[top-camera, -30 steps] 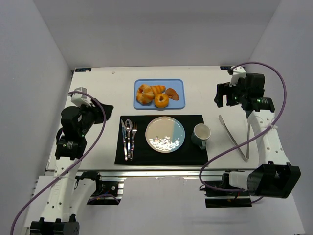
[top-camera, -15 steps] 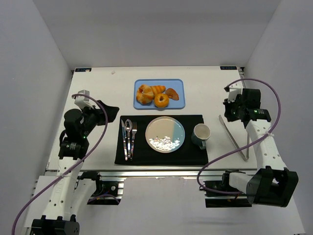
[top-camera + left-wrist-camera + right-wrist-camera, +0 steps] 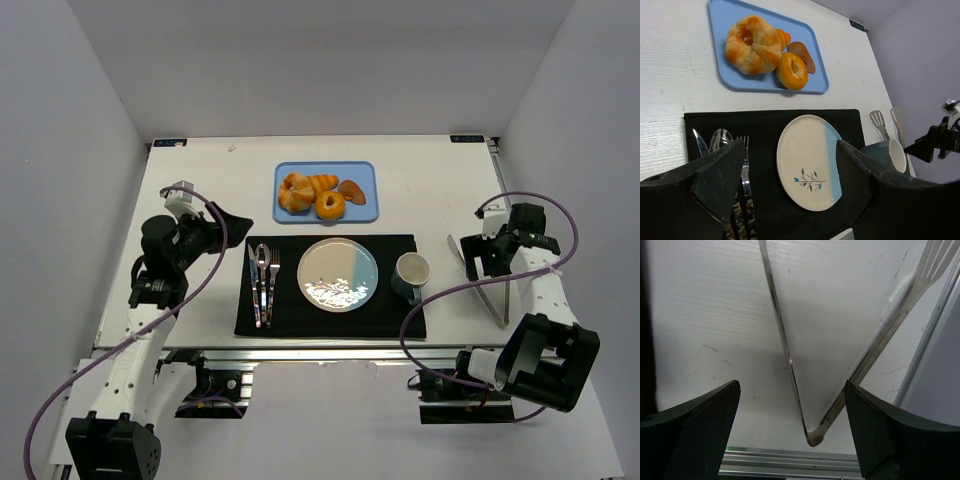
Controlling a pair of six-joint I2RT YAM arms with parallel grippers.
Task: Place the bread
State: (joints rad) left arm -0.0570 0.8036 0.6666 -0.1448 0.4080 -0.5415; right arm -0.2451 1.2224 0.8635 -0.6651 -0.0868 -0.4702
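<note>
I see the bread (image 3: 312, 194) lying on the blue tray (image 3: 366, 171), just beyond the plate (image 3: 338, 274). My left gripper (image 3: 233, 222) hovers left of the plate, fingers spread, holding nothing. My right gripper (image 3: 792, 386), well right of the plate, hangs over the tongs (image 3: 781, 335), fingers apart and empty.

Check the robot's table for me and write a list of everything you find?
Surface: white table with a black mat near the front.
Job's things: bread sits on a blue tray; the plate on the mat has no bread yet.
Clutter: mug and cutlery on the mat; tongs on the bare table at the right.
Grippers: left gripper open and holding nothing; right gripper open, right over the tongs.
Cables: a purple cable loops from each arm, away from the dishes.
Surroundings: plain pale walls; nothing else seen.
</note>
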